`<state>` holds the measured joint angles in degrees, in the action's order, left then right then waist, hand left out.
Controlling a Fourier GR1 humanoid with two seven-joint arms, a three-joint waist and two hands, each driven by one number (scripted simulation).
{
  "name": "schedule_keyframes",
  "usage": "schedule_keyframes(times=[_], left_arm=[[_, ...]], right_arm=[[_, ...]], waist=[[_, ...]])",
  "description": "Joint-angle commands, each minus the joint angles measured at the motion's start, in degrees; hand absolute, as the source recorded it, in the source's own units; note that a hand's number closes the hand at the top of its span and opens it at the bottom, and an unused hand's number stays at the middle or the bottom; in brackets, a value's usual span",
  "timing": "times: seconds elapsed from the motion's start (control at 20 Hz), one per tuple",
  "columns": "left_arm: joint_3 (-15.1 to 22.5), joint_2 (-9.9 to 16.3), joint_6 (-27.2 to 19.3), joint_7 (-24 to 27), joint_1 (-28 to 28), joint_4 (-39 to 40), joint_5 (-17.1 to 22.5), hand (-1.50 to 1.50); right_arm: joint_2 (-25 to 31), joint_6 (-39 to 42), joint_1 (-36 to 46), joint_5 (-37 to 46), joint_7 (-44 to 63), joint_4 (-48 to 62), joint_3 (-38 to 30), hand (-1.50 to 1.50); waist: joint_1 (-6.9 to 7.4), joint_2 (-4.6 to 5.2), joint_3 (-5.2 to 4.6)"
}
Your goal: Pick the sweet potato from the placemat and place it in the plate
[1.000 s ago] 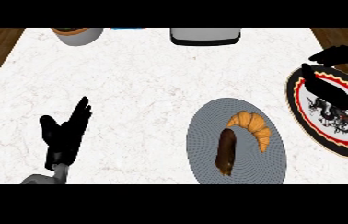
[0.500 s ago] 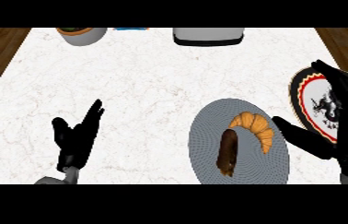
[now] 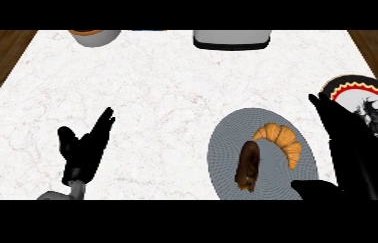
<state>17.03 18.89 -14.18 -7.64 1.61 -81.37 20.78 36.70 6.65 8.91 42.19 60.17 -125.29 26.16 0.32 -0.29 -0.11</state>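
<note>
Sweet potato (image 3: 248, 166) lies on the grey placemat (image 3: 225, 147), croissant (image 3: 283, 141) touching at its 2 o'clock. My right robot hand (image 3: 347, 137) has come in from 3 o'clock since a second ago, fingers spread, nothing gripped; pick about to start. Plate (image 3: 356, 94) beyond at 2 o'clock. Left robot hand (image 3: 83, 149) resting at 9 o'clock, fingers straight.

The sweet potato (image 3: 248, 166), dark brown and elongated, lies lengthwise on the grey placemat (image 3: 225, 152), left of centre, its lower tip paler. The placemat sits at the lower right of the counter. The plate (image 3: 356, 94), round with a patterned rim, lies at the right edge.
</note>
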Motion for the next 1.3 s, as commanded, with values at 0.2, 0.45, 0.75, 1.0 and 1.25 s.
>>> schedule_keyframes(times=[0.2, 0.45, 0.75, 1.0, 1.25], left_arm=[[-0.3, -0.3, 2.0, 0.0, 0.2, 1.7, 0.3, 0.00], [0.0, -1.2, 0.7, -0.9, 0.3, 1.0, -0.8, 0.00], [-1.0, -0.9, 0.7, -3.1, -0.2, -1.2, 0.1, 0.00], [-0.5, -2.6, 2.0, 1.8, -1.5, 3.3, -1.4, 0.00], [-1.6, -2.2, 2.1, -2.2, 0.4, 1.2, -1.0, 0.00]], right_arm=[[-9.8, 14.4, 8.1, 2.1, 17.8, 6.2, 9.2, -1.50], [-15.3, 14.3, 10.5, 4.7, 17.3, 15.2, 10.0, -1.50], [-18.7, 15.0, 6.3, 7.7, 16.4, 19.2, 9.5, -1.50], [-27.6, 17.3, 6.6, 10.2, 18.6, 22.7, 10.6, -1.50], [-32.5, 14.2, 5.3, 16.2, 15.6, 27.2, 10.4, -1.50]], waist=[[0.94, 0.39, -0.19], [0.62, 0.40, -0.04], [-0.19, 0.19, 0.06], [-0.32, 0.31, -0.01], [-0.27, 0.28, 0.08]])
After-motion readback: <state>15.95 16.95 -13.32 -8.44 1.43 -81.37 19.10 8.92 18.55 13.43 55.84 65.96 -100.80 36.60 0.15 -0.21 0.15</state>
